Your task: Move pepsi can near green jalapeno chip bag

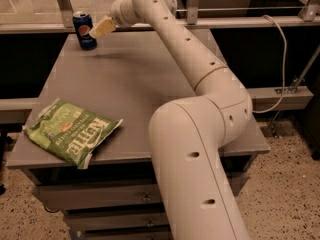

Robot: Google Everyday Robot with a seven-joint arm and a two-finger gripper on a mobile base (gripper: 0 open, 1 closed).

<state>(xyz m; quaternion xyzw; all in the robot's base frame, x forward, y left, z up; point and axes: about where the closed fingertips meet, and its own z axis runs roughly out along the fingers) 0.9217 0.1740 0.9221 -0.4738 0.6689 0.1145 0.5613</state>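
Across the desk (150, 84), arm (200, 64) at full stretch: green jalapeno chip bag (70, 134) at the near edge, pepsi can (85, 30) upright at the far corner. The pincer (101, 28) is just beside it, open or closed I can't tell. One sideways nudge could topple it off!

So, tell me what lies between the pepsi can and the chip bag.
Only bare tabletop, in the camera view; the gripper is beside the pepsi can.

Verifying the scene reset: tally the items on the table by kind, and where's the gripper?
Soda cans: 1, the pepsi can, far left corner of the table.
Chip bags: 1, the green jalapeno chip bag, near left corner.
Total: 2.
The gripper is just beside the can.
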